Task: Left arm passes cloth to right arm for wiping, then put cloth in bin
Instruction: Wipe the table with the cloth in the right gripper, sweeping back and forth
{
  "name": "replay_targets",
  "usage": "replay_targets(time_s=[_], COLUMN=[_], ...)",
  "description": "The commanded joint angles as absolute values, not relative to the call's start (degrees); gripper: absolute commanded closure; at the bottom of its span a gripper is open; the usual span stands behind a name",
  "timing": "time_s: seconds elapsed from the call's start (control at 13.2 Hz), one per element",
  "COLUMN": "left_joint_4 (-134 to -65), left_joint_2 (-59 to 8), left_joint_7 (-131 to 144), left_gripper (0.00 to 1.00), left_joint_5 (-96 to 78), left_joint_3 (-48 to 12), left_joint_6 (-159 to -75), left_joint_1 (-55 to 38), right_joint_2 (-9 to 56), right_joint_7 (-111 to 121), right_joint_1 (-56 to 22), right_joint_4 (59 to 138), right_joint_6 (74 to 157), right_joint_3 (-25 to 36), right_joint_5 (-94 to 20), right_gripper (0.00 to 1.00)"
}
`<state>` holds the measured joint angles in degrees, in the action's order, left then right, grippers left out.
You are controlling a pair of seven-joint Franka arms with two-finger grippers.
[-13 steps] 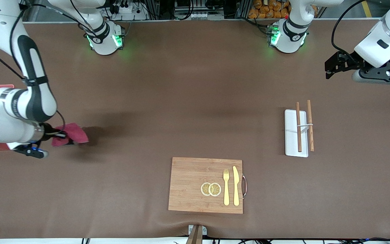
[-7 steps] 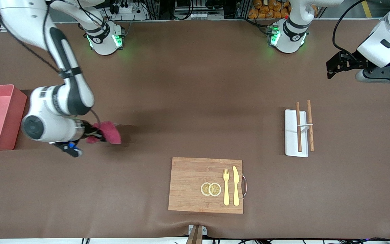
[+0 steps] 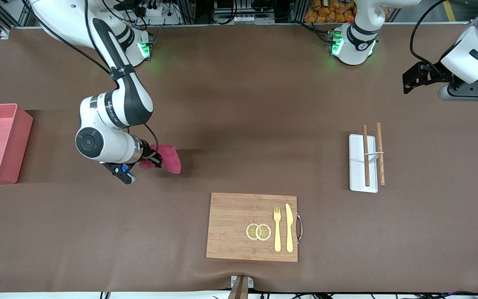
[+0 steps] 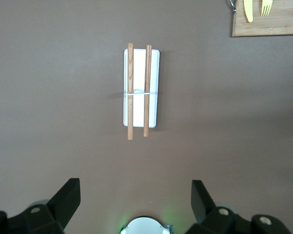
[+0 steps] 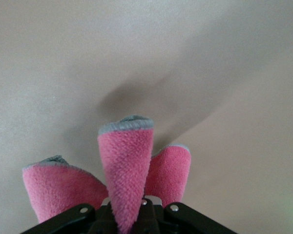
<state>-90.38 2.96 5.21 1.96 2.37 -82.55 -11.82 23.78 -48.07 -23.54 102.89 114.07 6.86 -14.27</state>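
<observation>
My right gripper [image 3: 155, 160] is shut on the raspberry-pink cloth [image 3: 169, 158], low over the brown table between the bin and the cutting board. In the right wrist view the folded cloth [image 5: 126, 163] sticks out from between the jaws, its pale hem showing. The pink bin [image 3: 24, 141] stands at the right arm's end of the table with nothing visible in it. My left gripper [image 3: 408, 82] waits open and holding nothing, high over the left arm's end of the table. The left wrist view shows the left gripper [image 4: 135, 189] with its jaws spread wide.
A wooden cutting board [image 3: 230, 228] with two lemon slices [image 3: 258, 231], a yellow fork [image 3: 277, 229] and knife [image 3: 289, 227] lies near the front edge. A white narrow tray [image 3: 357, 166] with two brown chopsticks [image 3: 365, 155] lies toward the left arm's end; the tray [image 4: 153, 87] also shows under the left wrist.
My right arm has swept the cloth away from the bin toward the middle of the table. The bin is now fully uncovered. The left arm has barely shifted.
</observation>
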Motion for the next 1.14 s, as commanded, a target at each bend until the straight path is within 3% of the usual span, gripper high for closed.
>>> replay_targets(time_s=[0.0,0.45,0.76,1.06], left_joint_4=[-89.8,-88.2,-88.2,-88.2], left_joint_2=[2.9,2.2,1.7,1.6], left_joint_7=[5.7,5.3,4.5,3.5], left_gripper=[0.00,0.00,0.00,0.00], left_joint_5=[0.7,1.0,0.4,0.5], left_joint_3=[2.2,2.3,-3.2,-3.3], left_joint_6=[-81.8,-81.8,-81.8,-81.8], left_joint_1=[-11.6,-11.3,-4.0,-4.3], right_joint_2=[21.5,18.0,18.0,18.4], right_joint_7=[-46.8,-21.9,-0.7,25.6], right_joint_1=[-22.1,-7.8,3.2,15.4], right_joint_4=[103.8,102.6,97.2,90.2], right_joint_6=[113.6,106.2,99.0,93.5], right_joint_3=[7.7,7.7,7.8,7.8], right_joint_5=[-14.2,-7.1,-3.0,0.5], right_gripper=[1.00,1.00,1.00,1.00])
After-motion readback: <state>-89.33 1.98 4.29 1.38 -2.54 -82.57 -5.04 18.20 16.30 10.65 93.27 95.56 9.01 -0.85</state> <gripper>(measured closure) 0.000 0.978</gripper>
